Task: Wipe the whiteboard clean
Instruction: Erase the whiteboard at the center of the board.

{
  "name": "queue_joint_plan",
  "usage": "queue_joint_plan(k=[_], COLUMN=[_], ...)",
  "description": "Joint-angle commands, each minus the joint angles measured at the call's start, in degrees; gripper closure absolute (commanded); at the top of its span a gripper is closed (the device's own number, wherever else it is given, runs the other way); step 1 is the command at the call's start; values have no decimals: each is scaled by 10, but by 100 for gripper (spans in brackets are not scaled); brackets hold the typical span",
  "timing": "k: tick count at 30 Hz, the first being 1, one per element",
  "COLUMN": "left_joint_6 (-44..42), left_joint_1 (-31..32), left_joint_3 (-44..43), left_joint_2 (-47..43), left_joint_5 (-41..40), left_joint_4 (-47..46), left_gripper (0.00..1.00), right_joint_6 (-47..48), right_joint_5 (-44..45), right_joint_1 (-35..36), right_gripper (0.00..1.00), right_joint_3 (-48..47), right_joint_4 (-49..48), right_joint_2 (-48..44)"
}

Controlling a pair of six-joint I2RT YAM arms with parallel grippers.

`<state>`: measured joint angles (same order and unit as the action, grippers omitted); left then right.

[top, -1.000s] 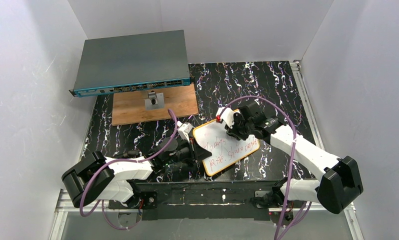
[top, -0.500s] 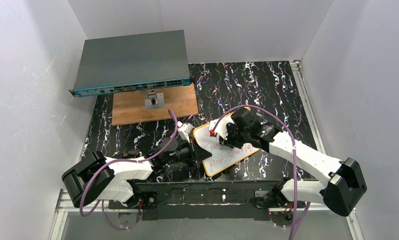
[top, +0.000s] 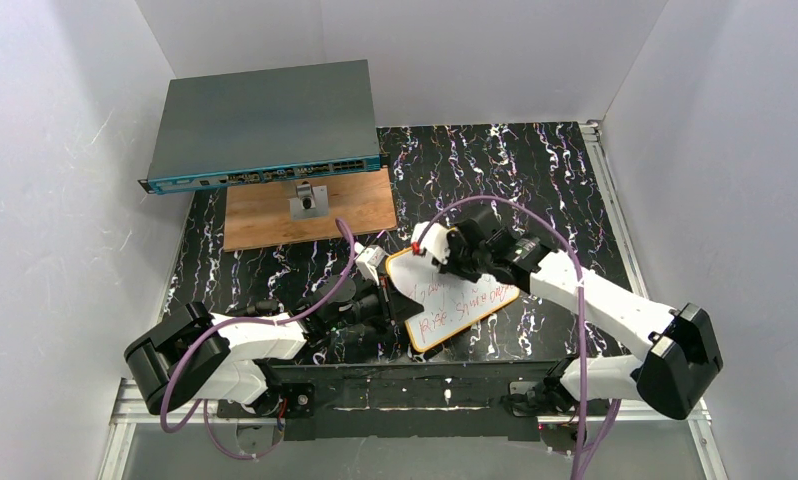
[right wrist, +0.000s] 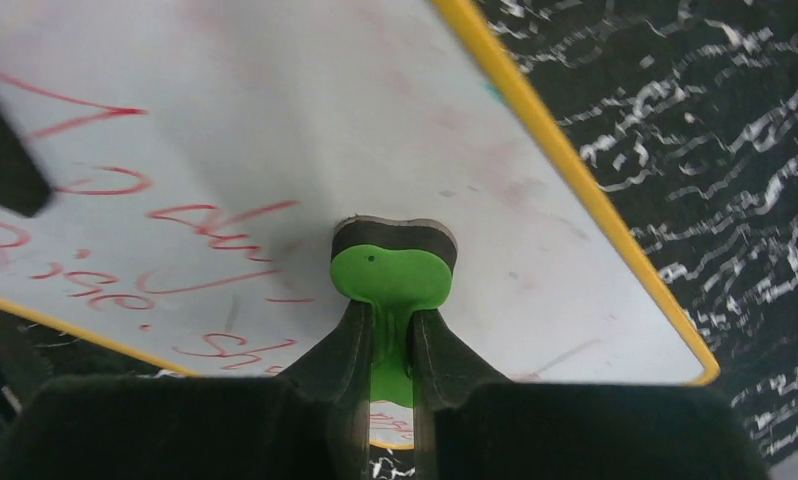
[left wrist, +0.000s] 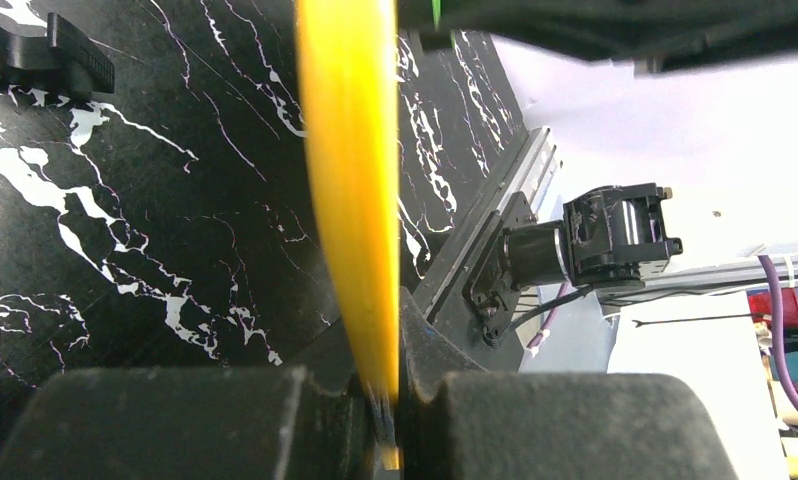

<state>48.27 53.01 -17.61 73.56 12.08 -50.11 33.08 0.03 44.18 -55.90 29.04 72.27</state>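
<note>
The whiteboard (top: 467,303), white with an orange rim and red handwriting, lies tilted on the black marbled table. My left gripper (top: 389,300) is shut on its left edge; in the left wrist view the orange rim (left wrist: 350,180) runs up from between the closed fingers of the left gripper (left wrist: 380,400). My right gripper (top: 443,252) hovers over the board's upper left part, shut on a green eraser (right wrist: 393,272) whose dark pad presses on the whiteboard (right wrist: 275,110). Red writing (right wrist: 205,225) remains left of the eraser; right of it the surface shows only faint smudges.
A grey network switch (top: 265,125) sits at the back left, partly over a brown wooden board (top: 365,208) with a small grey block (top: 308,200) on it. White walls close in the table (top: 535,170) on three sides.
My right gripper has slid the eraser leftward across the upper part of the whiteboard, dipping down and back up. The left gripper and the board have stayed put.
</note>
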Motion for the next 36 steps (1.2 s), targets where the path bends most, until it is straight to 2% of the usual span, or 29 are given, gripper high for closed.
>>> queue_joint_plan(k=[1,4,5,9,11,15,17,20,24,27,31,36], left_joint_6=[-21,-17,-14,-9,-12,-10,-9,-10,-14,-14,-14,-20], left_joint_1=[8,4,3,2,2,2,2,2,2,2,2,2], left_joint_3=[-12,-9,-8,-10,-4,-5,-5,-3,-3,-4,-3,1], left_joint_2=[-22,-24,-16,-9,-26,-18,-17,-23,-26,-21,-27,-40], left_joint_5=[39,39,47,55,48,49,50,50,56,60,58,47], left_joint_4=[-76,-80,-93,-101,-91,-100,-101,-100,-100,-103,-102,-91], left_gripper=[100,100,100,100,100,100,100,100,100,100,100,100], right_joint_6=[28,44,27,9,3,17,6,-34,-97,-124,-132,-84], right_joint_5=[-61,-20,75,115,71,-130,-124,-96,-76,-100,-161,-242], right_joint_1=[56,61,23,6,9,30,25,-21,-107,-147,-145,-74], right_gripper=[99,99,99,99,99,99,99,99,99,99,99,99], right_joint_3=[3,45,66,0,-34,-28,-9,1,-28,-60,-91,-53], right_joint_4=[24,-2,-66,-75,-41,53,35,-9,-46,-54,-27,-5], right_joint_2=[-1,-16,-24,12,23,-1,-5,-2,16,36,65,52])
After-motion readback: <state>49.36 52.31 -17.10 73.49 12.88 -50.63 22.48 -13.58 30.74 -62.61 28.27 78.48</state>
